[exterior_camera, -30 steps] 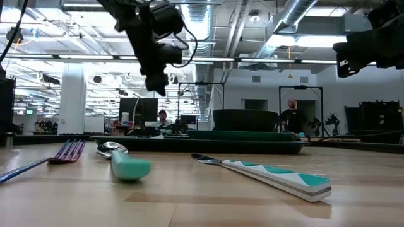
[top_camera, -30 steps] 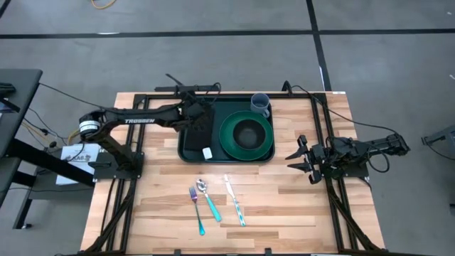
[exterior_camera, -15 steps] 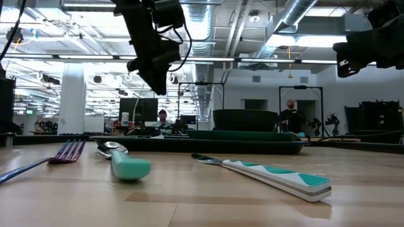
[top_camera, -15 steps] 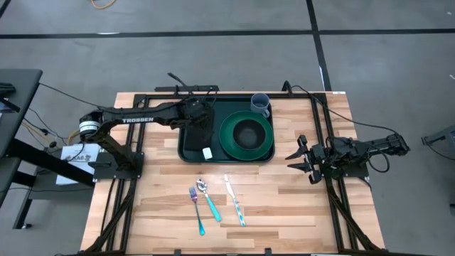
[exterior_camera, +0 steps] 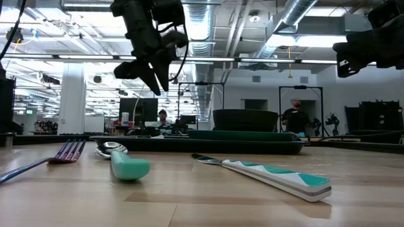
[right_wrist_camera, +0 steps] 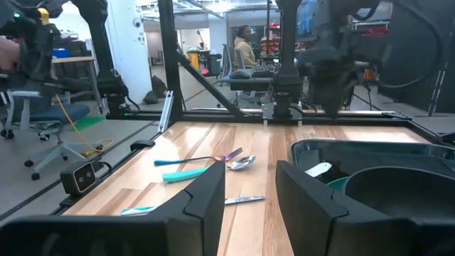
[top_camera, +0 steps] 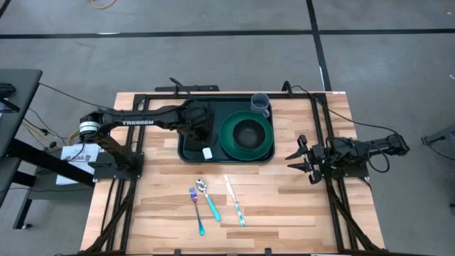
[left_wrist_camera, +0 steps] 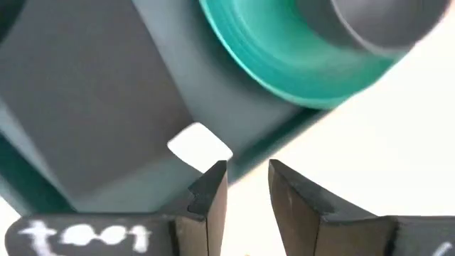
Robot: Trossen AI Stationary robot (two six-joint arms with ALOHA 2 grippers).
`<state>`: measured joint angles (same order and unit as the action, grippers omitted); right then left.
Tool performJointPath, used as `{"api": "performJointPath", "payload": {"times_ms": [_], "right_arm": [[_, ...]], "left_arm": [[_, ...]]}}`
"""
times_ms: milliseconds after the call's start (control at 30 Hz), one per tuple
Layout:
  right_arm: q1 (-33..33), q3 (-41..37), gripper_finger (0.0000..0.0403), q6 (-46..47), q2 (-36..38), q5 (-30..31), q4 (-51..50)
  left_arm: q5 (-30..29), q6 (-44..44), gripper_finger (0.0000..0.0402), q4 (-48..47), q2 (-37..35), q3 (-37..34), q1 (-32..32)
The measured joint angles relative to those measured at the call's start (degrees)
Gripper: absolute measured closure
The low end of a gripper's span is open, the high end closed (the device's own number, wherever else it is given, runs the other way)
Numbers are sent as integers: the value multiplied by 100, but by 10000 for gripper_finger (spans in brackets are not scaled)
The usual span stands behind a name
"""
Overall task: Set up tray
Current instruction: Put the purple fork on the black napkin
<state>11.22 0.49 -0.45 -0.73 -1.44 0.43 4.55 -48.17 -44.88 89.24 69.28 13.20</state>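
Note:
The dark green tray (top_camera: 186, 152) lies at the table's far middle. In it are a black napkin (top_camera: 193, 139) with a white tag (top_camera: 207, 153), a round green plate (top_camera: 264, 139) and a dark bowl (top_camera: 247, 133) on the plate. A grey-blue cup (top_camera: 260, 104) stands at the tray's far right corner. My left gripper (top_camera: 202, 128) hovers open above the napkin, well off the table (exterior_camera: 151, 72); its wrist view shows the tag (left_wrist_camera: 200, 146) and the tray rim (left_wrist_camera: 284, 139) just past the fingertips (left_wrist_camera: 247, 178). My right gripper (top_camera: 298, 160) waits open at the table's right side (right_wrist_camera: 250, 181).
A purple-and-teal fork (top_camera: 197, 208), a teal-handled spoon (top_camera: 208, 200) and a white-and-teal knife (top_camera: 235, 202) lie on the bare wood near the table's near edge, in front of the tray. Black frame rails run along both table sides. A person (exterior_camera: 291, 116) stands far behind.
My left gripper has moved over the tray from its far left part toward the near edge, above the napkin, and has tipped as it went. The napkin, plate, cup and cutlery have stayed in place.

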Motion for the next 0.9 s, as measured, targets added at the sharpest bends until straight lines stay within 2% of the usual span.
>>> {"api": "performJointPath", "payload": {"times_ms": [133, 333, 633, 900], "right_arm": [[0, 0, 285, 0, 0, 1, 0], [-1, 0, 285, 0, 0, 0, 0], [1, 0, 285, 0, 0, 1, 0], [1, -2, 285, 0, 0, -2, 0]], "left_arm": [[315, -473, 311, -97, -1, 0, -410], [68, -1528, 311, -394, -1, -2, -1237], [-131, -3876, 311, -1004, -1, -2, -2547], [-950, -6406, 311, -1012, -1, -2, -3969]]}}
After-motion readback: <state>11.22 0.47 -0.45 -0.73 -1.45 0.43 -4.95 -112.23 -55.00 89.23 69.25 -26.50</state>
